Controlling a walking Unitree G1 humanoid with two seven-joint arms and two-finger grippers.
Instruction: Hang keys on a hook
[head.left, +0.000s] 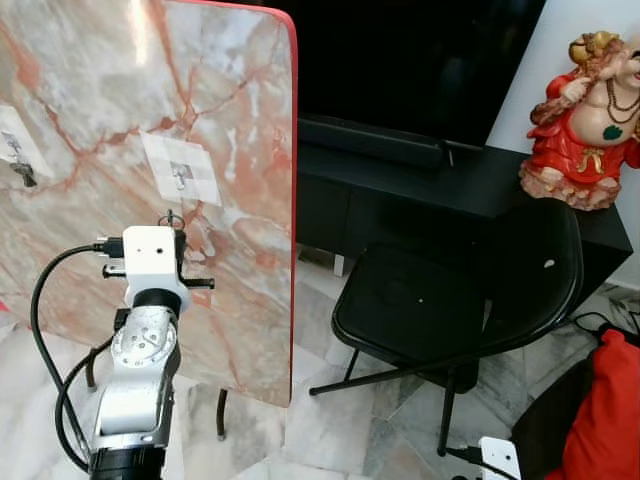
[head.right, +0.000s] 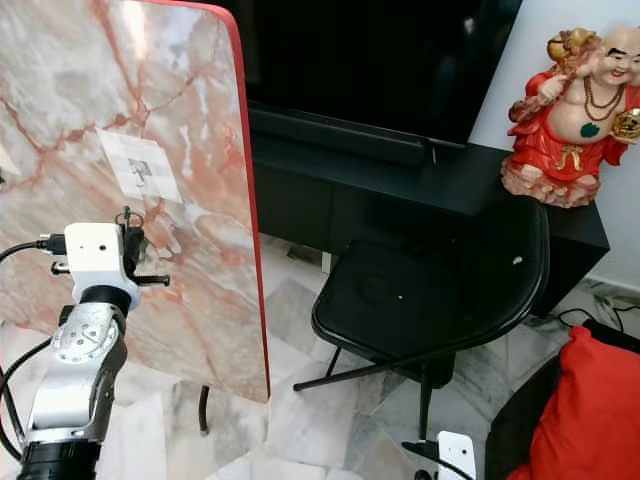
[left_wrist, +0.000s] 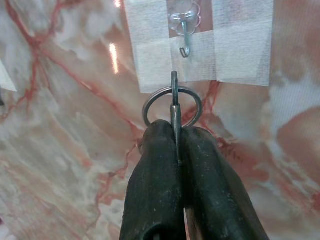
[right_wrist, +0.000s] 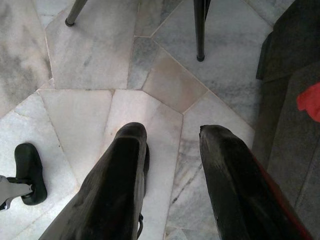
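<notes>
Left wrist view: left gripper (left_wrist: 176, 142) jaws pinched tight on the keys (left_wrist: 173, 107), ring sticking out past the fingertips, just below the hook (left_wrist: 185, 32) but not touching it. Hook is taped to the upright marble board (head.left: 120, 120) on the left. Right gripper (right_wrist: 170, 137) hangs low on the right, jaws spread, pointing at the marble floor (right_wrist: 165, 80). Farther back, black chair (head.left: 440, 300); beyond it a black cabinet (head.left: 400, 185) with a red figurine (head.left: 590, 110) on top.
</notes>
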